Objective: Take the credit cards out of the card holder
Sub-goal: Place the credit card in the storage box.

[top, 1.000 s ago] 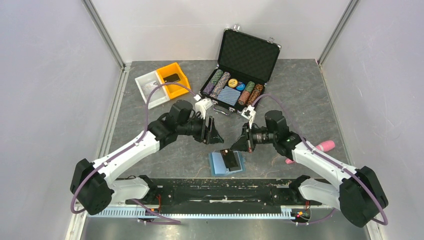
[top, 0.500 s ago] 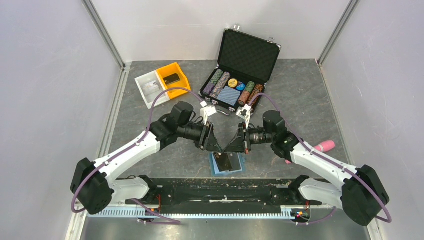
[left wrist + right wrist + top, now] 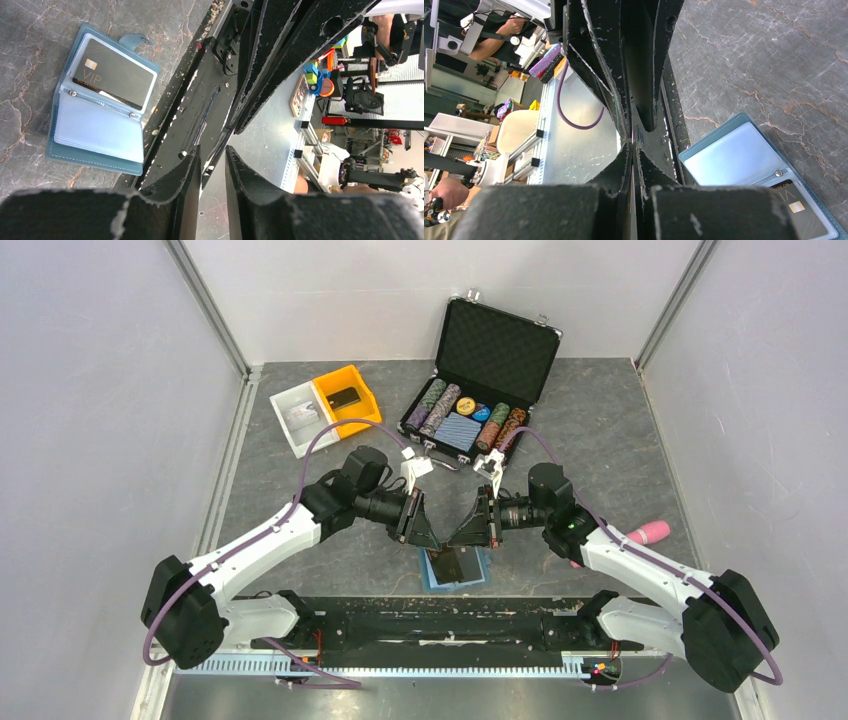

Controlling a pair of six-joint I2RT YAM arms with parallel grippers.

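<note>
**Top external.** The left fingers (image 3: pixel 422 525) and right fingers (image 3: pixel 470 527) meet tip to tip just above the card holder (image 3: pixel 478 572). It lies open on the worktop (image 3: pixel 600 440) near the arm bases, with a black credit card (image 3: pixel 452 566) in one pocket. The step in hand appears to be passing a removed card from the right gripper to the left.

**Left wrist.** The left fingers (image 3: pixel 187 180) are narrowly apart with the edge of the card held by the right gripper between them. The credit card (image 3: pixel 112 75) in the holder reads "VIP"; its finer print is illegible.

**Right wrist.** The right fingers (image 3: pixel 616 167) are together at the tips, holding a thin card. The next move probably calls for closing the left fingers on the held card and opening the right ones to release it.
</note>
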